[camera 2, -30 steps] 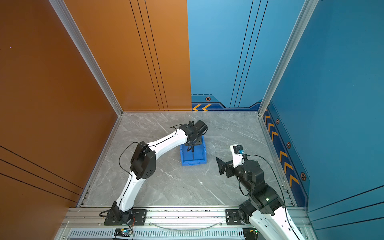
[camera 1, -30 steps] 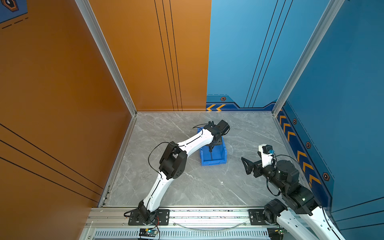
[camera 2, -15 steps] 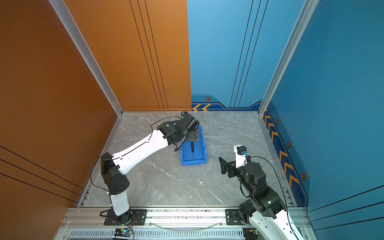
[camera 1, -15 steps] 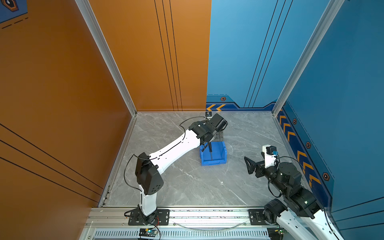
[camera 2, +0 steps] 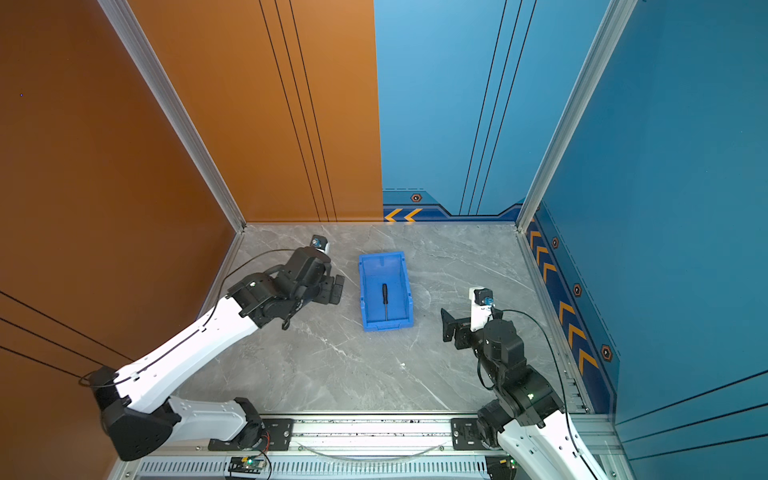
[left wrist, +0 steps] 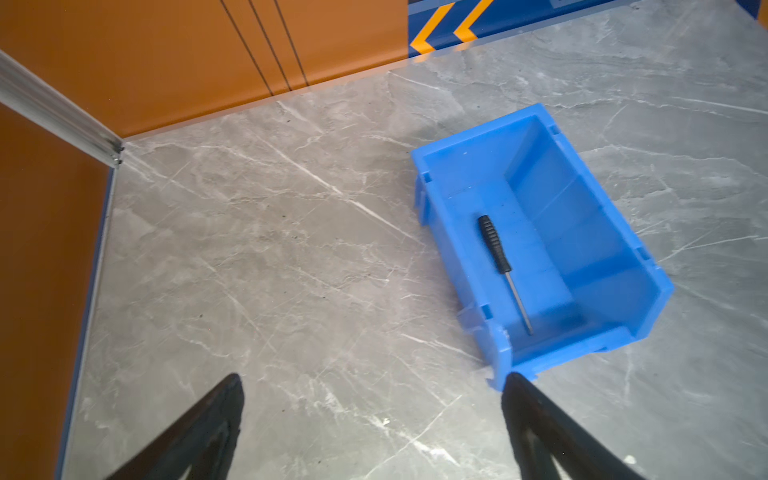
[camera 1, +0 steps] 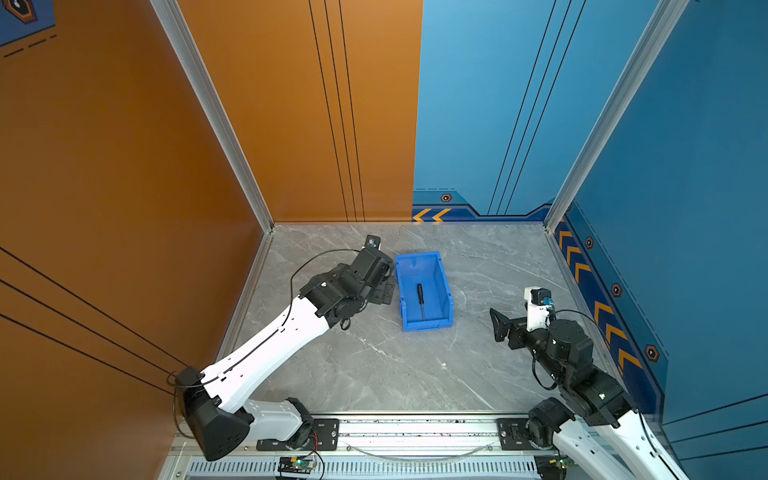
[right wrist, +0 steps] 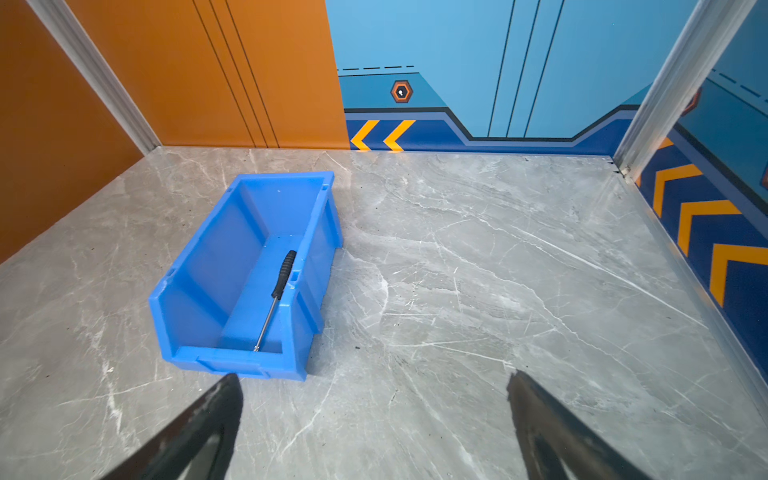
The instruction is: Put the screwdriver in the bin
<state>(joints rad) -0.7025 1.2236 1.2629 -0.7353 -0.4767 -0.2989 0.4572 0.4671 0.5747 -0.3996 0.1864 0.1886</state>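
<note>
Dropped out of the left gripper point(camera 1: 388, 289) within the last second and now lying flat on the floor of the bin point(camera 1: 446, 291): screwdriver point(camera 1: 420, 301), black handle toward the back wall, thin silver shaft pointing at the lowered front lip. Shows the same in the left wrist view point(left wrist: 500, 266), tip almost at the lip, touching no finger. Looks settled, so counts as task done by this reading.

Probably handles as light and stiff. Ribbed handle likely offers the surest hold, pinched across its middle. Smooth, narrow shaft would likely slip or roll between the pads. Lying low between sloped walls, calls for a reach from straight above should a re-grasp be needed.

Outward from there: bin upright on the grey marbled table point(camera 1: 374, 365), empty apart from the tool. Just beside its left wall, left gripper withdrawn from above it, jaws spread wide, nothing between them point(left wrist: 374, 376). Well apart on the other side, right gripper point(camera 1: 498, 324) facing the bin, jaws likewise parted and empty in its wrist view point(right wrist: 374, 376). Beyond that, only orange and blue walls.
</note>
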